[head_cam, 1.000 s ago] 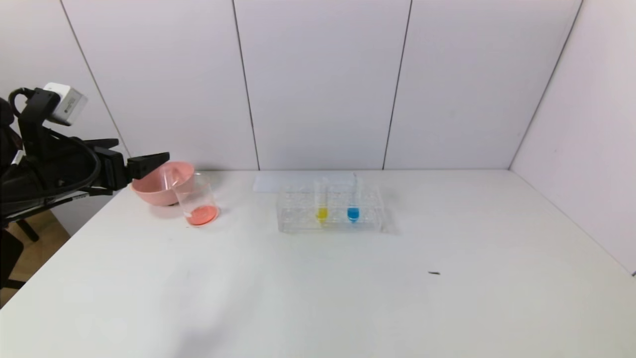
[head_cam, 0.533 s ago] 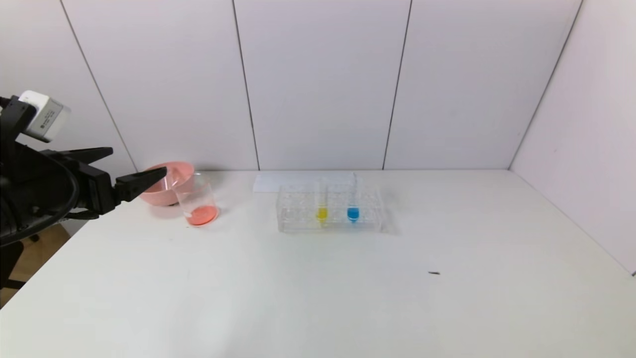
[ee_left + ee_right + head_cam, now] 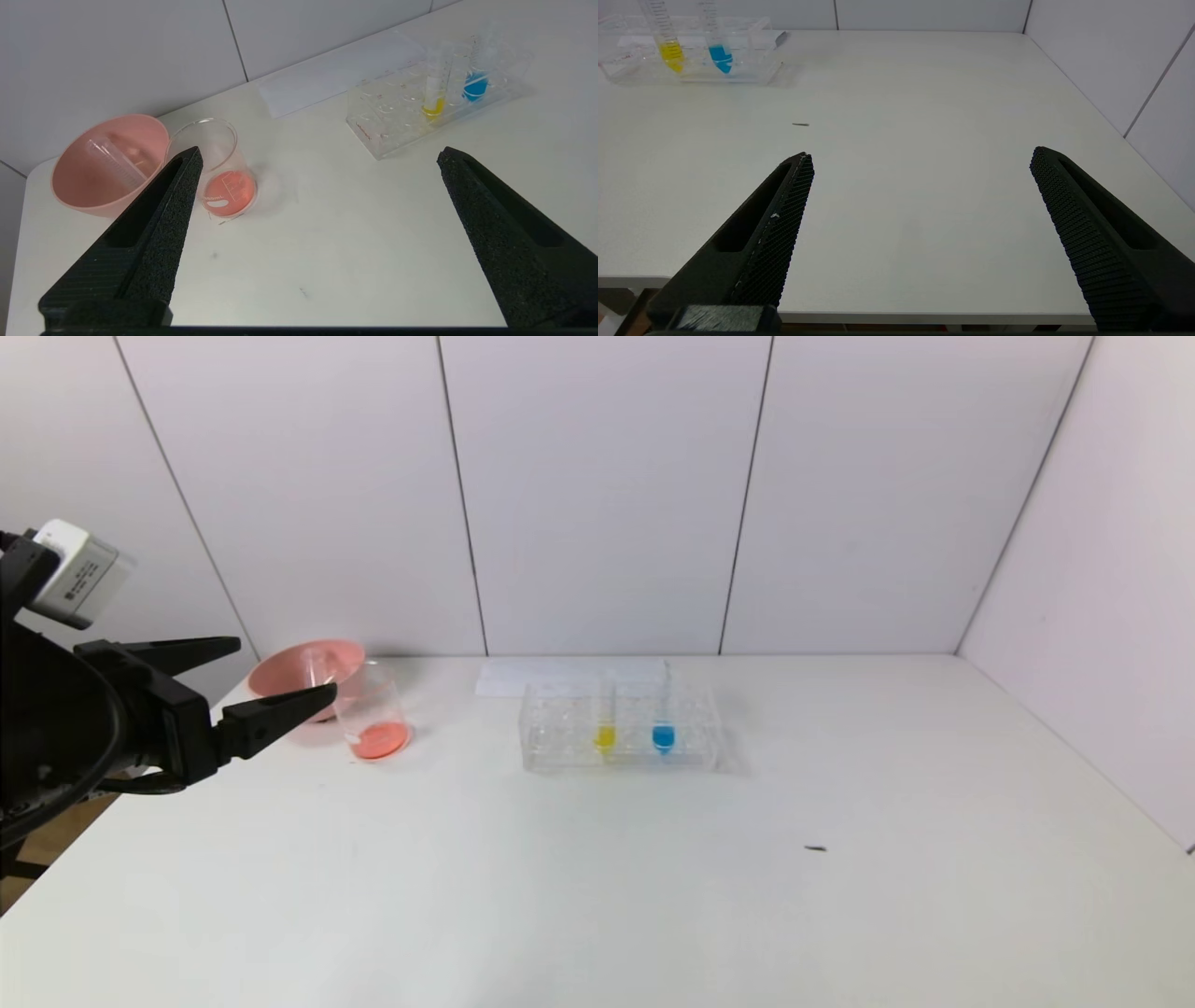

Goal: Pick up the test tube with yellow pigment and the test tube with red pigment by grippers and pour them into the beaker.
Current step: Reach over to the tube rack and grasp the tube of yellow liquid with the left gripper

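Observation:
The test tube with yellow pigment [image 3: 605, 728] stands upright in a clear rack [image 3: 560, 739] at mid-table; the left wrist view shows this tube [image 3: 433, 95] too. The beaker [image 3: 373, 717] stands left of the rack with red-orange liquid in its bottom. I see no tube holding red pigment; an empty clear tube [image 3: 114, 158] lies in the pink bowl [image 3: 74, 186]. My left gripper [image 3: 280, 670] hovers open and empty at the table's left edge, its near fingertip just short of the beaker. My right gripper [image 3: 920, 158] hangs open over the table's front right part, out of the head view.
A blue-liquid tube [image 3: 664, 733] stands in the rack beside the yellow one. The pink bowl [image 3: 280, 677] sits behind and left of the beaker. A white sheet [image 3: 523, 677] lies behind the rack. A small dark speck [image 3: 816, 848] lies on the table's right half.
My left gripper has drawn back toward the table's front, at about the same height, staying open. The beaker, bowl and rack have not moved.

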Controlling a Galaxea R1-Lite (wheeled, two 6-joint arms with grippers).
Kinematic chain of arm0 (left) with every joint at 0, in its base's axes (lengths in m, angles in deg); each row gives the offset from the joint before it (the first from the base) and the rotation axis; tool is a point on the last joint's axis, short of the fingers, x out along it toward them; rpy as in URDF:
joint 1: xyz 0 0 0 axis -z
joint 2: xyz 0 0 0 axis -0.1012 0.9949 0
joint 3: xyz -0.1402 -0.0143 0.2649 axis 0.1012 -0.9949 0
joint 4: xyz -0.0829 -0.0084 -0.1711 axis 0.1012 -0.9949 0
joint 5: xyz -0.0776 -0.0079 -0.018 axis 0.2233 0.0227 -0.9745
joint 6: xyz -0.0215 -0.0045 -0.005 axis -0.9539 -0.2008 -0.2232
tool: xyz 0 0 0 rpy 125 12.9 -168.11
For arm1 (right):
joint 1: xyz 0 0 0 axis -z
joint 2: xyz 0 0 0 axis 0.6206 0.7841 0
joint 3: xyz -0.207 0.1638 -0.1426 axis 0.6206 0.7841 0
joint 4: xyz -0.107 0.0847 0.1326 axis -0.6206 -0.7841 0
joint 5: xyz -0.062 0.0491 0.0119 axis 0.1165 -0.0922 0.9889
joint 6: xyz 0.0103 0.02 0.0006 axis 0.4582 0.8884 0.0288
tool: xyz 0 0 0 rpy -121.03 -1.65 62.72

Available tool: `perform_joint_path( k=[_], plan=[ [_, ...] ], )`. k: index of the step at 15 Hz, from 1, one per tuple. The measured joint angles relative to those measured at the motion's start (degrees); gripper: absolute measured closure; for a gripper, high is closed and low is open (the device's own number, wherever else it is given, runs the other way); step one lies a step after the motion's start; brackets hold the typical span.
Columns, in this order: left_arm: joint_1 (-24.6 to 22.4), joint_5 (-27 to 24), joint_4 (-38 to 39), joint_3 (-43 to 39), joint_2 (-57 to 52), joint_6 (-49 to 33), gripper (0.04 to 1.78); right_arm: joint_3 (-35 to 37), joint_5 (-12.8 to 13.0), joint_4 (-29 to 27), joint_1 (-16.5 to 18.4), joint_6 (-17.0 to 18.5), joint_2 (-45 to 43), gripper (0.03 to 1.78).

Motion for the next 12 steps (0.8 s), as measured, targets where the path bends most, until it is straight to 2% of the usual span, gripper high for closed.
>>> perform_joint_path(
  k=[5,12],
  plan=[
    [0.01,0.74,-7.45,1.32,-1.99,-2.15,0.06,0.00,0.00,0.00,0.00,0.00,-0.01,0.11],
    [-0.52,3.34,-10.75,2.27,-2.56,-2.97,0.06,-0.02,0.00,0.00,0.00,0.00,0.00,0.11]
  ],
)
